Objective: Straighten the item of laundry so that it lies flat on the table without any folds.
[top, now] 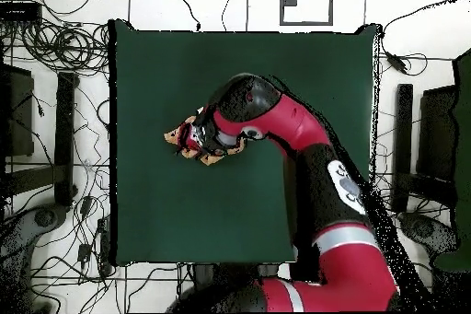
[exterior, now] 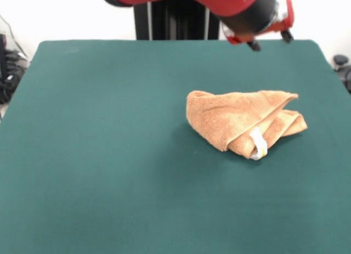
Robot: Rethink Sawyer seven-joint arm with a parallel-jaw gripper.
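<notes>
The item of laundry (exterior: 241,121) is an orange-tan terry towel lying crumpled and folded over itself right of the table's (exterior: 109,155) middle. Its white label (exterior: 258,145) sticks out at the near fold. My gripper (exterior: 270,41) hangs high above the cloth, over the towel. It is open, its two dark fingertips (exterior: 254,45) apart with nothing between them. In the overhead view the arm's wrist and gripper (top: 196,138) cover most of the towel (top: 173,133). Only small tan bits show at its edges on the green table (top: 156,200).
Green cloth stretches wide on every side of the towel. Cables (top: 64,48) and dark stands (top: 66,135) lie on the floor round the table's edges. The red arm (top: 313,154) crosses the table's right half in the overhead view.
</notes>
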